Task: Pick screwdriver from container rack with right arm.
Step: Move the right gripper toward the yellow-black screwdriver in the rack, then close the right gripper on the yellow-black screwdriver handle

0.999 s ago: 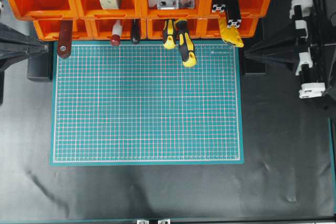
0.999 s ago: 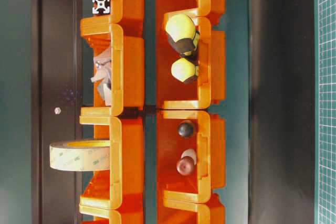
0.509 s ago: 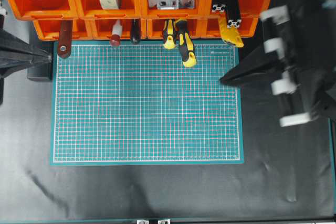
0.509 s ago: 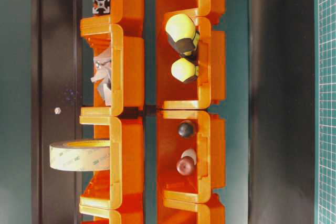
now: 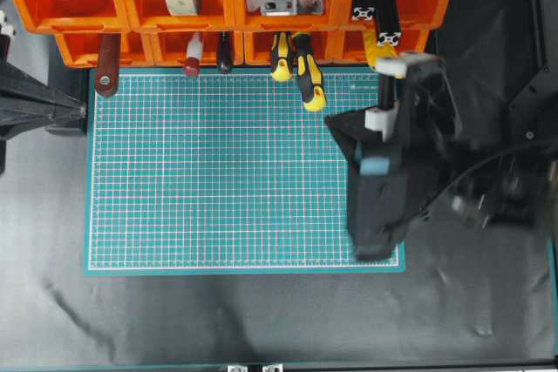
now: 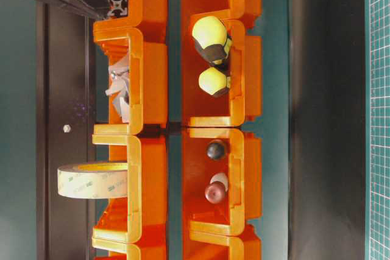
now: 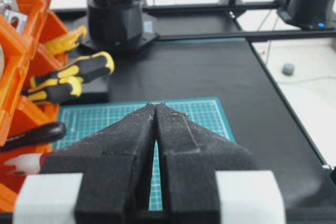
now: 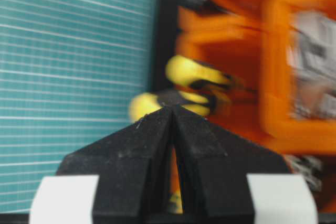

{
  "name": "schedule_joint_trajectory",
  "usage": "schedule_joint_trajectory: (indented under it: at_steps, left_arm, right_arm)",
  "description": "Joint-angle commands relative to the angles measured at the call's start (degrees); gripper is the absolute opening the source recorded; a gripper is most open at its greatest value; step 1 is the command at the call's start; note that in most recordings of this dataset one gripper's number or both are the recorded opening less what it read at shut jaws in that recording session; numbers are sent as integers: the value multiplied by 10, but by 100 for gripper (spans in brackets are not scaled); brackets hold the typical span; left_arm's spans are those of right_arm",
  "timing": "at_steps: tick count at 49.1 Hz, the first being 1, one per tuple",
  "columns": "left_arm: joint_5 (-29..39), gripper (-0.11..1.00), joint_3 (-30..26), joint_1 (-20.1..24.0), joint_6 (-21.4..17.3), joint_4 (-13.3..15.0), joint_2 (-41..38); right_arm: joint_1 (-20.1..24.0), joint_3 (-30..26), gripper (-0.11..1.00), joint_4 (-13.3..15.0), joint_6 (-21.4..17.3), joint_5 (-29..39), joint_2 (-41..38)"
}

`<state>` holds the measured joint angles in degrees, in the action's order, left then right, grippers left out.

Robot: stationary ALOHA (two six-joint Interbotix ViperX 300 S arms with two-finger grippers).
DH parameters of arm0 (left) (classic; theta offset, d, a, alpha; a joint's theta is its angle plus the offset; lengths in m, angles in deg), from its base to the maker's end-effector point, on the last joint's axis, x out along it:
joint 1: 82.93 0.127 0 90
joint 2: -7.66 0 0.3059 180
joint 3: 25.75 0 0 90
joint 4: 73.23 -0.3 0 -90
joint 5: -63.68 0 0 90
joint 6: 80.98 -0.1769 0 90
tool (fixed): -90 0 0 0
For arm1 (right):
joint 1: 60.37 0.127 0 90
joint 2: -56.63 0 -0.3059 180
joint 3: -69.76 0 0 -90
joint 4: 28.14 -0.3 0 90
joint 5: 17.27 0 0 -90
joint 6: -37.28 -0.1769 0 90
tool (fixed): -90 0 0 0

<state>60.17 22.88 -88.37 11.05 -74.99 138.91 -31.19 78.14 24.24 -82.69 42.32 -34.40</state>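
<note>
The chunky yellow-and-black-handled screwdriver (image 5: 309,81) lay in the front row of the bright orange plastic container rack (image 5: 87,46), its handle jutting out over the top edge of the green gridded cutting mat (image 5: 218,180), just beside a slimmer yellow-and-black-handled tool (image 5: 280,56) on its left. The black right arm with white plastic parts and a light-blue patch (image 5: 397,163) reached over the right part of the mat, and its right gripper (image 5: 334,123) pointed toward the rack with its two pointed fingers pressed together on nothing. That tip sat near the screwdriver handle but apart from it, lower and to the right in the overhead view. In the blurred right wrist view the two yellow handles showed just beyond the clenched fingertips. The left gripper (image 7: 156,105) rested at the mat's left edge, fingers likewise closed and empty.
</note>
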Motion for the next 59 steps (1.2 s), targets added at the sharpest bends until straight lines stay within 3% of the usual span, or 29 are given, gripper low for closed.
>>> schedule_joint_trajectory:
  at_steps: [1,4,7,15,25,29,40,42,50,59]
  left_arm:
    - [-3,0,-16,-1,2,-2,-4]
    - [-3,0,-17,-1,2,-1,-4]
    - [-3,0,-16,-2,2,-2,-5]
    - [-2,0,-16,-1,1,-2,-7]
    - [-1,0,-14,-2,1,-2,-7]
    - [-1,0,-14,-1,1,-2,-7]
    - [-1,0,-13,-2,1,-2,-7]
    - [-1,0,-13,-1,1,-2,-7]
    - [0,0,-11,-1,1,-2,-7]
    - [-1,0,-11,-1,1,-2,-7]
  right_arm:
    - [43,-5,1,100,-44,80,-27]
    - [60,-2,1,128,-58,117,-47]
    - [72,1,1,139,-65,143,-67]
    - [90,6,1,140,-65,186,-104]
    - [92,16,3,141,-56,169,-115]
    - [91,27,16,141,-46,138,-116]
    - [88,30,77,143,-31,126,-127]
    - [87,30,83,149,-31,130,-130]
    - [76,34,84,152,-40,126,-145]
    - [45,41,84,169,-83,120,-166]
